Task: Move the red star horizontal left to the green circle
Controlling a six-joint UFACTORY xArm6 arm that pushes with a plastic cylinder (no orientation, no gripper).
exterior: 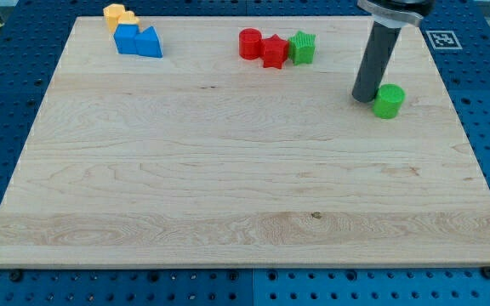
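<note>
The red star [274,51] lies near the view's top centre, touching a red round block [250,43] on its left and a green star-like block [302,48] on its right. The green circle [389,100] stands at the view's right, lower than the red star. My tip [365,98] rests on the board just left of the green circle, touching or almost touching it, and well to the right of and below the red star.
A blue block group [137,41] and a yellow-orange block [118,16] sit at the view's top left. The wooden board [228,187] lies on a blue perforated table. A marker tag [439,38] sits beyond the board's top right corner.
</note>
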